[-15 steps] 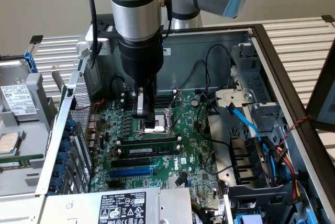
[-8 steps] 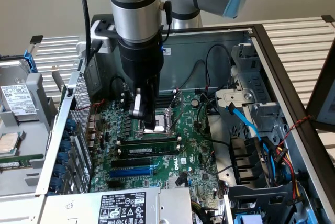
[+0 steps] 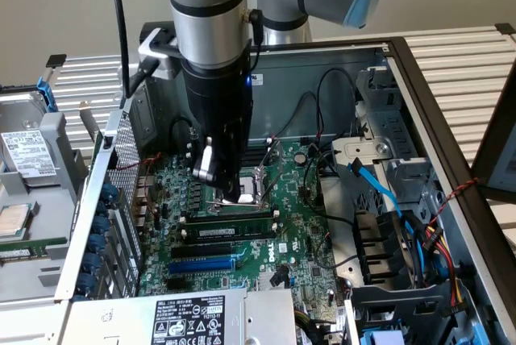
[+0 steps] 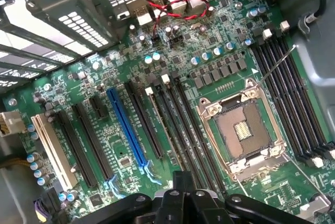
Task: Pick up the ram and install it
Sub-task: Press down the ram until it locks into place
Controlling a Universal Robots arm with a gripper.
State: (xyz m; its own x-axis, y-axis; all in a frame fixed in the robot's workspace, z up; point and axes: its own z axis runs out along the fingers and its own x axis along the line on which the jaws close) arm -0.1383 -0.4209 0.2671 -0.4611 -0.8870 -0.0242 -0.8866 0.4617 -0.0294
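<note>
The ram [image 3: 232, 227] is a long green stick with a white label and black chips. It stands upright in a black slot on the motherboard [image 3: 306, 240], just in front of the CPU socket [image 3: 242, 196]. In the wrist view the ram [image 4: 160, 122] shows edge-on among the long black slots next to the CPU socket [image 4: 243, 130]. My gripper [image 3: 230, 192] hangs over the socket, a little behind and above the ram. Its fingers [image 4: 183, 185] look shut together with nothing between them.
The open PC case has a metal wall [image 3: 105, 192] on the exterior view's left and a drive cage with blue and black cables [image 3: 387, 224] on the right. A blue slot [image 3: 201, 264] lies in front of the ram. A power supply [image 3: 193, 317] sits at the front.
</note>
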